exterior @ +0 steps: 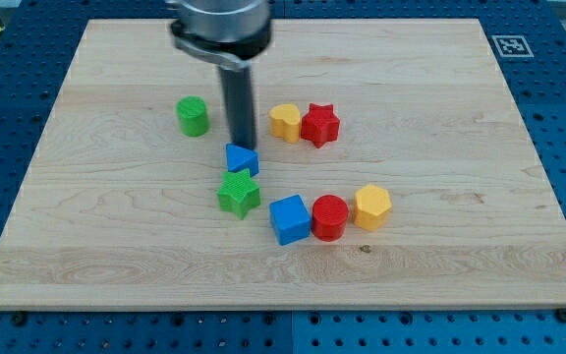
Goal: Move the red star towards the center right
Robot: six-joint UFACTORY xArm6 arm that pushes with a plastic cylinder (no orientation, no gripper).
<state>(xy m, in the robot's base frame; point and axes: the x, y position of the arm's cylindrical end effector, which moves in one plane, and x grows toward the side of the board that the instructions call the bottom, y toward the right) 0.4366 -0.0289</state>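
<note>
The red star [320,125] lies on the wooden board [460,147] a little above centre, touching a yellow block [284,122] on its left. My tip [243,146] stands left of that pair, just above a small blue block [242,158] and close to touching it. A green star [239,193] lies directly below the blue block.
A green cylinder [193,116] stands to the tip's left. Below the red star, a blue cube [289,218], a red cylinder [329,216] and a yellow hexagon [372,206] form a row. A fiducial marker [510,45] sits at the board's top right corner.
</note>
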